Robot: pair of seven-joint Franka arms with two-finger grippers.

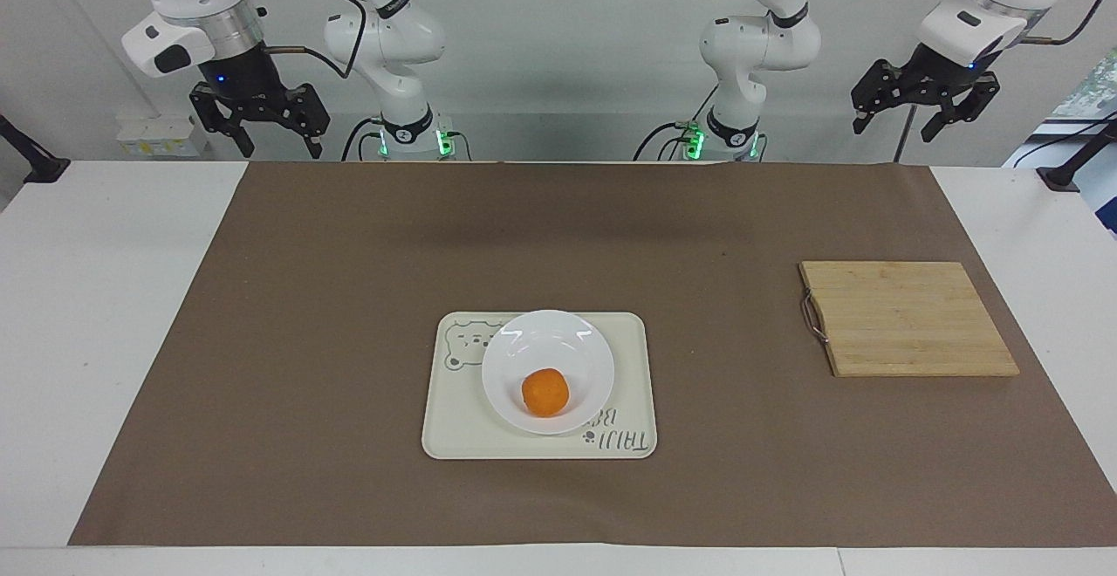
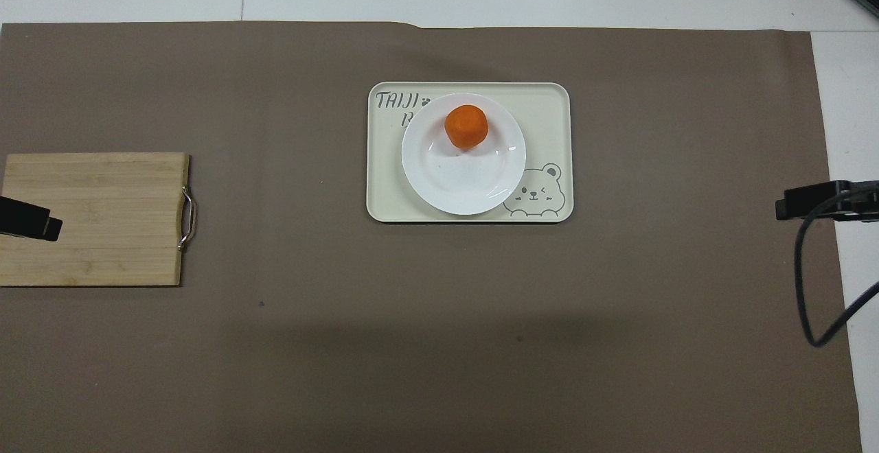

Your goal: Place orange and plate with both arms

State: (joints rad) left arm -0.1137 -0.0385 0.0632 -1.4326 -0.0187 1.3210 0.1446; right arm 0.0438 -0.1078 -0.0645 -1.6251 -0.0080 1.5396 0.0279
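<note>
Hanging raised at the worktop's robot edge, left gripper (image 1: 923,117) and right gripper (image 1: 259,133) both gape empty; orange (image 1: 545,392) sits on plate (image 1: 576,345).

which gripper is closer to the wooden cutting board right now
Left. The left gripper hangs open, up over the board's end of the table; the right gripper, also open, is raised at the other end.

Two robot arms raised above a tabletop (image 1: 105,297) where an orange rests in a white plate on a tray.

The orange (image 1: 545,392) lies in the plate (image 1: 548,353), on the part farther from the robots; the plate sits on a cream bear-print tray (image 1: 628,384) on brown paper (image 1: 349,297). A wooden board (image 1: 907,318) lies toward the left arm's end. The left hand (image 1: 897,121) and the right hand (image 1: 277,145) hang open and empty, high over the robots' edge of the tabletop.
</note>
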